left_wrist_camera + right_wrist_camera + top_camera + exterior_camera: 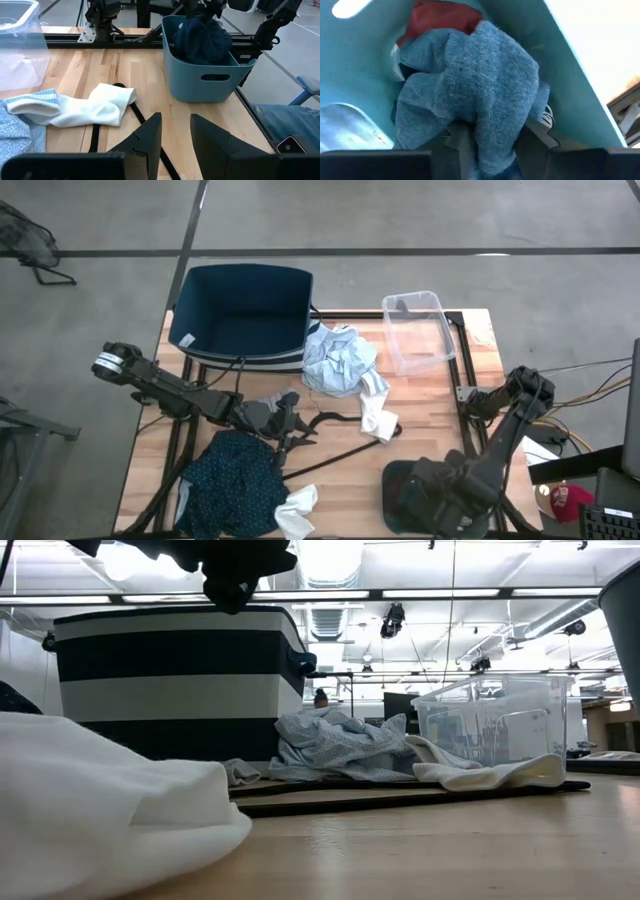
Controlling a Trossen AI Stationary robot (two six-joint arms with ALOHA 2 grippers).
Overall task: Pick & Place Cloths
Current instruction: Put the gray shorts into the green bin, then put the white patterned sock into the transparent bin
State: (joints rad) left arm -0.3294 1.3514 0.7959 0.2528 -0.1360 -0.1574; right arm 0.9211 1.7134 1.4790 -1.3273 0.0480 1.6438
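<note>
My right gripper (495, 142) points down into a teal bin (205, 75) at the table's near right. It is open, with a bunched blue cloth (470, 90) between its fingers and a maroon cloth (440, 17) underneath. My left gripper (175, 135) is open and holds nothing; it hovers over the table's middle above a black hanger (330, 450). On the table lie a pale blue shirt (338, 360), a white sock (100, 105), a dark teal dotted garment (235, 480) and another white sock (297, 510). My right gripper comes from above, its fingers (457, 142) parted on either side of a bunched fold of the blue cloth (492, 135), which still lies against both. The bulk of the cloth rests in the bin on the maroon cloth.
A navy and white striped basket (245, 310) stands at the far left, and a clear plastic container (420, 330) at the far right. The hanger's black wire runs across the table's middle. Bare wood shows between the sock and the teal bin.
</note>
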